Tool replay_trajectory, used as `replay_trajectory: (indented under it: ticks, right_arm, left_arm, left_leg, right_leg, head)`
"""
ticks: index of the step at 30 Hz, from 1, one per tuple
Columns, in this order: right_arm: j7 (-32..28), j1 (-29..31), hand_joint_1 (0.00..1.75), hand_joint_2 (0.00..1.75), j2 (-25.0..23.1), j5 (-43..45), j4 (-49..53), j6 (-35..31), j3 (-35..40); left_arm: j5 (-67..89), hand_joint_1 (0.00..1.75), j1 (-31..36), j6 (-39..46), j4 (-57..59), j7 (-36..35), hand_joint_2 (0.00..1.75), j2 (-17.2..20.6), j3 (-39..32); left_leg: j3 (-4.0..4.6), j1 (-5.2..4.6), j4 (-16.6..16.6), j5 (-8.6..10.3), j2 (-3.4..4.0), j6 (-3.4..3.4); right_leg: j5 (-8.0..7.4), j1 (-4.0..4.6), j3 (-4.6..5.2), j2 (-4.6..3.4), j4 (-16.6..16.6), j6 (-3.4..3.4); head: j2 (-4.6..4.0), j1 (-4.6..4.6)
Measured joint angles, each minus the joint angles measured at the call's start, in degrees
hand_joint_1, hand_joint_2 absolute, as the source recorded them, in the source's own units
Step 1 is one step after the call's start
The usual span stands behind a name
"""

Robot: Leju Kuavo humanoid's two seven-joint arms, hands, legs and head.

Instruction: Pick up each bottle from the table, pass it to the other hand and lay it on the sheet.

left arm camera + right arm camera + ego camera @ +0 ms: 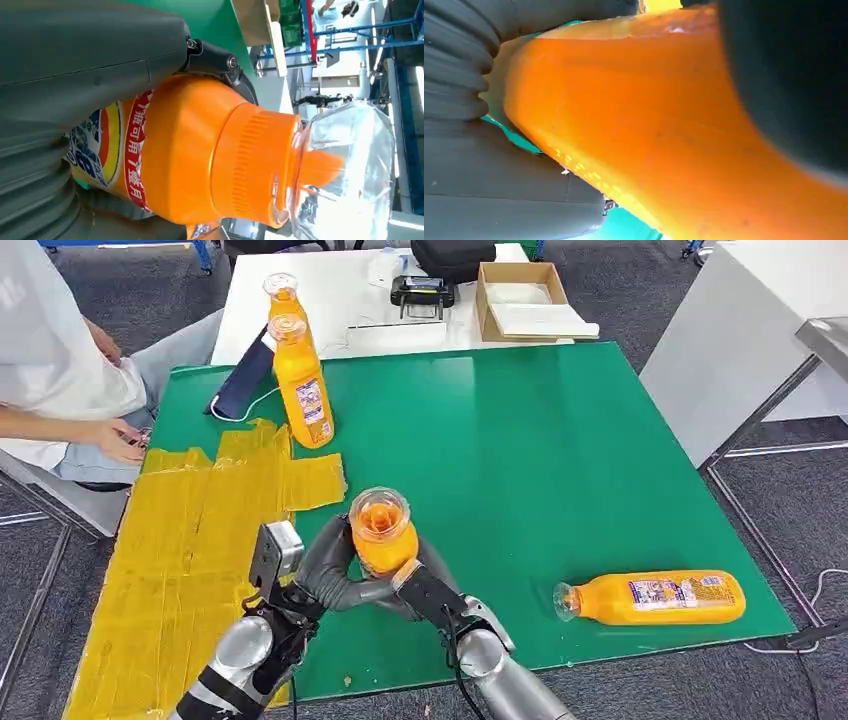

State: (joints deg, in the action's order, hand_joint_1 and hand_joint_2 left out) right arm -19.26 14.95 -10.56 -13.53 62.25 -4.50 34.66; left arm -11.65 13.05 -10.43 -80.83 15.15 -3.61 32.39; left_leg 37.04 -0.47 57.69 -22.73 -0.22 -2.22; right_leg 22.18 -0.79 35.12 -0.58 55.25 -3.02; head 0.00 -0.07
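- Bottle [381, 533] upright in head view, just off the yellow sheet [190, 540] corner; left hand [325, 570] and right hand [425, 585] both wrap it, likely mid-handover.
- Left wrist view: fingers [90, 45] curl round the bottle's label, cap end free.
- Right wrist view: thumb [499, 200] presses the bottle's side; grip looks firm.
- Spare bottle [650, 598] lies well away from sheet.

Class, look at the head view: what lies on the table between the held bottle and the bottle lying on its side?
Nothing: in the head view, bare green table separates the held bottle from the lying bottle.
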Motion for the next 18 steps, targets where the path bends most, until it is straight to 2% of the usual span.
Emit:
replay_trajectory:
  ticks: [16,17,18]
  right_arm:
    - [-0.57,0.11,1.75,1.75,0.02,0.94,-0.04,-0.52,0.26]
    - [-0.59,0.12,1.50,1.75,0.02,0.94,-0.02,-0.55,0.26]
    - [-0.59,0.12,0.17,1.75,0.02,0.94,-0.02,-0.55,0.26]
  left_arm:
    - [-0.48,1.75,0.13,1.18,0.11,0.57,1.75,0.00,0.15]
    - [-0.48,1.75,0.13,1.24,0.11,0.59,1.75,0.00,0.18]
    - [-0.48,1.75,0.13,1.33,0.11,0.61,1.75,0.00,0.24]
  left_leg:
    - [0.00,0.00,0.00,0.00,0.00,0.00]
    - [0.00,0.00,0.00,0.00,0.00,0.00]
    - [0.00,0.00,0.00,0.00,0.00,0.00]
  right_leg:
    - [0.00,0.00,0.00,0.00,0.00,0.00]
    - [0.00,0.00,0.00,0.00,0.00,0.00]
    - [0.00,0.00,0.00,0.00,0.00,0.00]
  head:
    - [0.00,0.02]
    - [0.00,0.02]
    - [0.00,0.02]
